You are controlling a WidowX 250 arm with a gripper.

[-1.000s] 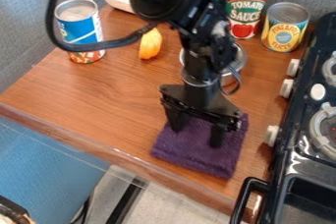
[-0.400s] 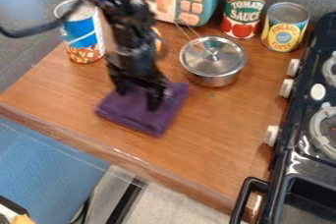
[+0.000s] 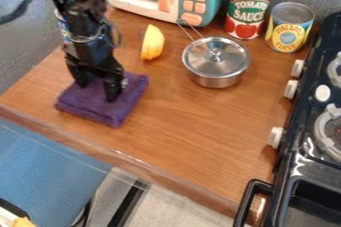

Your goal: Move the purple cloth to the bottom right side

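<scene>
The camera view is crossed at lower left by the rounded edge of the brown wooden counter (image 3: pixel 133 164). Beyond it, at centre left, the folded purple cloth (image 3: pixel 100 109) is placed directly beneath the black two-finger gripper (image 3: pixel 97 92), whose fingers are spread, tips against the fabric; a pinch cannot be confirmed. A shift toward the lower right would be called for, in front of the round lidded silver pot (image 3: pixel 216 76) at upper right.
</scene>
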